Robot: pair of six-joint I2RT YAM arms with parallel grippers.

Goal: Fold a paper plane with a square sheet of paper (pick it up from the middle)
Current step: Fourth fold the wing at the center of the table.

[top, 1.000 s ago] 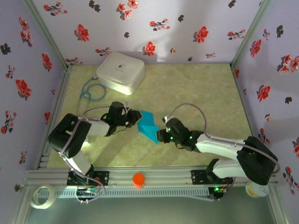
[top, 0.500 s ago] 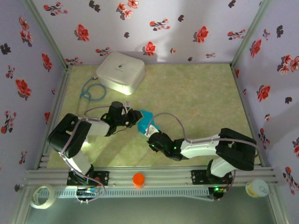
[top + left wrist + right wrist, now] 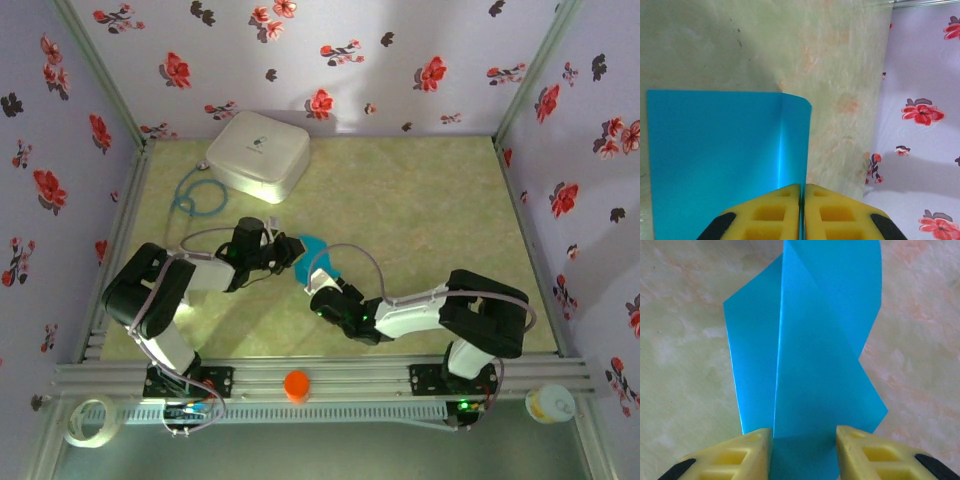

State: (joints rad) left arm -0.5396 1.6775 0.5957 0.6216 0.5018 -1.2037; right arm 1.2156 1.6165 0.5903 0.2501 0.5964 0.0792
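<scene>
The square sheet of paper (image 3: 313,252), bright turquoise-blue and partly folded, lies in the middle of the table between my two grippers. In the left wrist view the sheet (image 3: 720,160) lies flat with one flap curling upright, and my left gripper (image 3: 802,200) is shut on that flap's edge. From above, the left gripper (image 3: 290,250) sits at the paper's left side. In the right wrist view the sheet (image 3: 810,365) shows overlapping diagonal folds. My right gripper (image 3: 805,450) is open, its yellow fingers (image 3: 752,450) straddling the near end. From above, the right gripper (image 3: 320,292) covers the paper's near part.
A white rounded box (image 3: 258,152) stands at the back left with a coiled blue cable (image 3: 195,195) beside it. An orange cap (image 3: 296,385) sits on the front rail. A tape roll (image 3: 85,420) and a small cup (image 3: 548,405) lie outside the frame.
My right arm has swung left and its gripper has moved over the paper's near part, hiding much of it from above. The left gripper has closed further on the paper's edge.
</scene>
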